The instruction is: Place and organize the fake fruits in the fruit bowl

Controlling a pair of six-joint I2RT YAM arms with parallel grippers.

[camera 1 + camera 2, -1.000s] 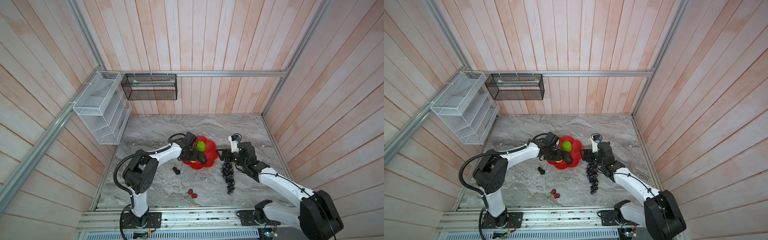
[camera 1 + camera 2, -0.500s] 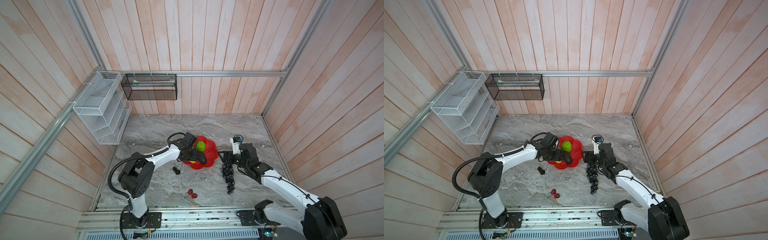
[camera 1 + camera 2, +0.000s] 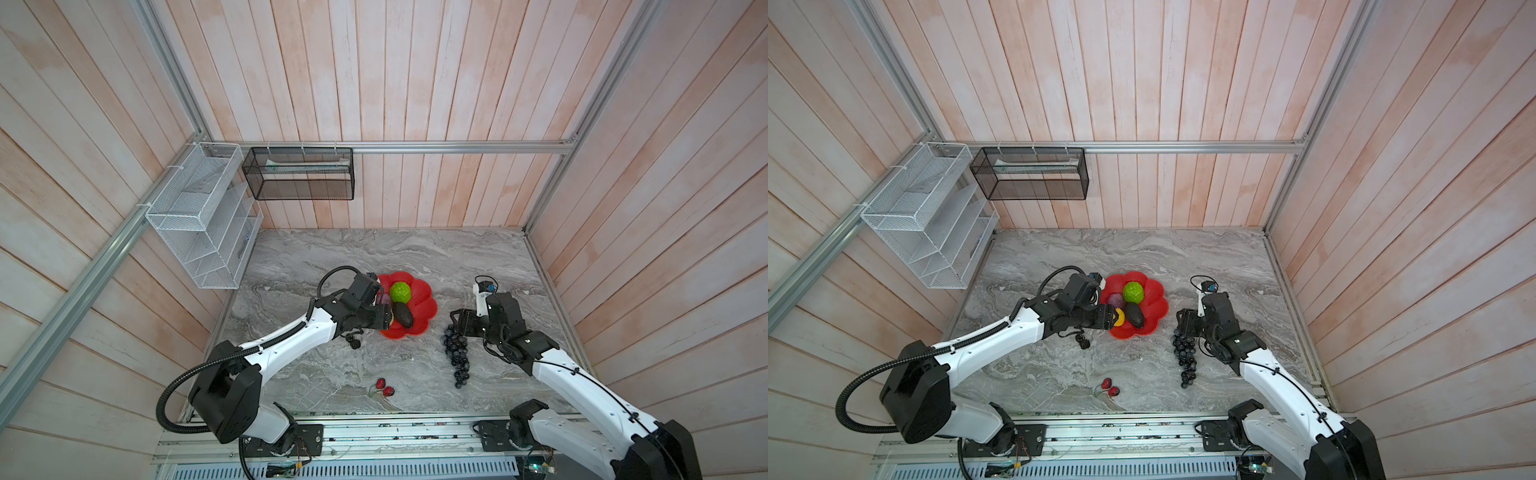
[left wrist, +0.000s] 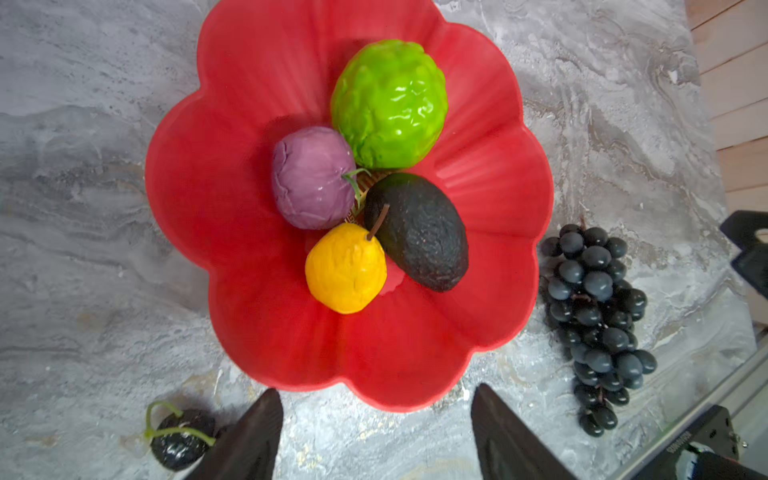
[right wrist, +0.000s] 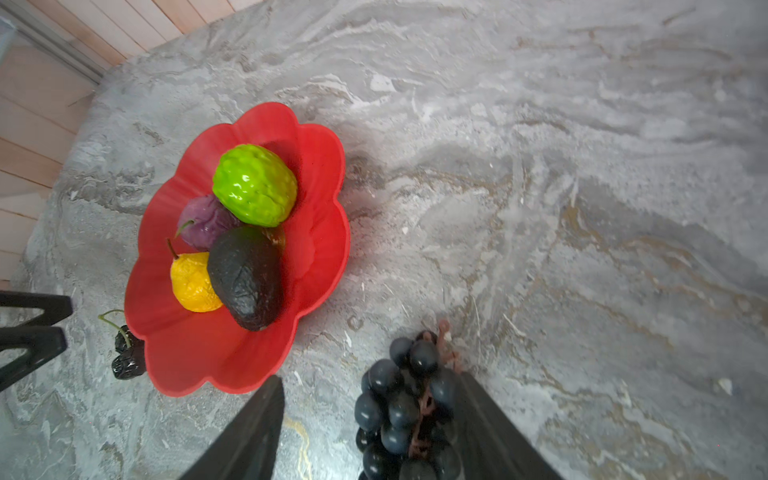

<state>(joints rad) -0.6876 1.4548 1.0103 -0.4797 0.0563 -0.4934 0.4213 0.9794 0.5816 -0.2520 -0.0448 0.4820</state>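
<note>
The red fruit bowl (image 3: 424, 306) holds a bumpy green ball (image 4: 390, 104), a purple fruit (image 4: 311, 178), a yellow fruit (image 4: 345, 268) and a dark avocado (image 4: 419, 232). My left gripper (image 4: 376, 415) hovers open at the bowl's left front rim, with nothing between its fingers. A dark grape bunch (image 3: 457, 353) lies on the table right of the bowl. My right gripper (image 5: 370, 380) hovers part open above the bunch's stem end; the fingers touch none of the grapes. Small dark berries (image 3: 354, 340) and two strawberries (image 3: 384, 387) lie on the table.
A white wire rack (image 3: 199, 220) hangs on the left wall and a black mesh basket (image 3: 299, 178) on the back wall. Grey marble table (image 3: 374, 257) stretches behind the bowl. The berries (image 4: 183, 436) lie just beside one left finger.
My left gripper has opened and drawn back a little from the fruits in the bowl. My right gripper's jaws have narrowed a little above the top of the grape bunch.
</note>
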